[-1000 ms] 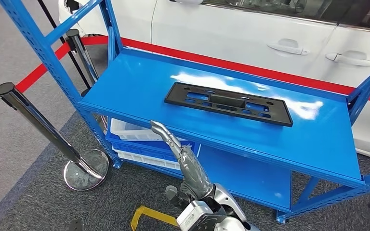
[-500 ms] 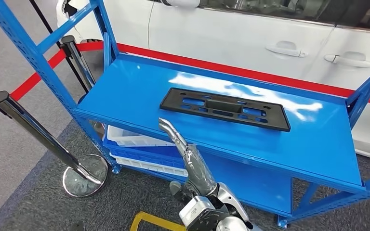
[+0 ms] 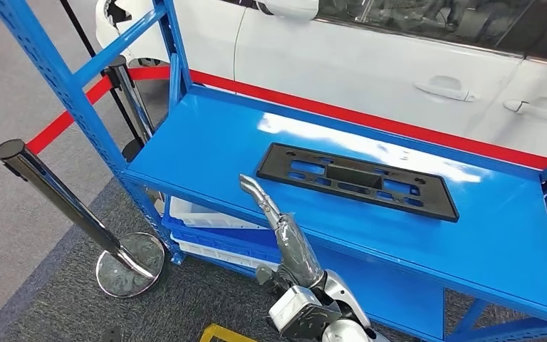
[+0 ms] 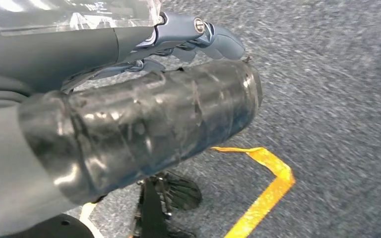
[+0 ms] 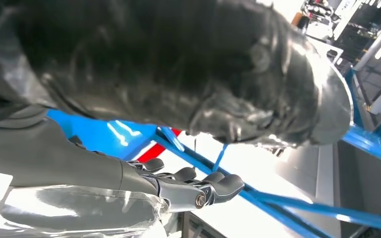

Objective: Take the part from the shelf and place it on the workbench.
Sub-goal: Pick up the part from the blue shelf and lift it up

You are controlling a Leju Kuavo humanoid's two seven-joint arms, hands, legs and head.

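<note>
The part (image 3: 356, 179), a long black plate with slots, lies flat on the top board of the blue shelf (image 3: 206, 142), right of the middle. My right hand (image 3: 279, 228) reaches up from below with its fingers stretched out and holds nothing. Its fingertips stand at the shelf's front edge, short of the part's left end. In the right wrist view the right hand (image 5: 193, 191) shows against the blue frame. My left hand (image 4: 188, 34) hangs over the grey carpet, fingers loose and empty.
A white car (image 3: 370, 64) stands close behind the shelf, with a red barrier belt (image 3: 370, 117) in between. A chrome stanchion (image 3: 64, 199) leans at the left on its round base. White and blue crates (image 3: 199, 214) sit on the lower board. Yellow tape (image 4: 263, 193) marks the carpet.
The whole picture has shifted, so the camera has moved; the shelf now lies lower and further right. My right hand has hardly moved, its fingertips still at the shelf's front edge.
</note>
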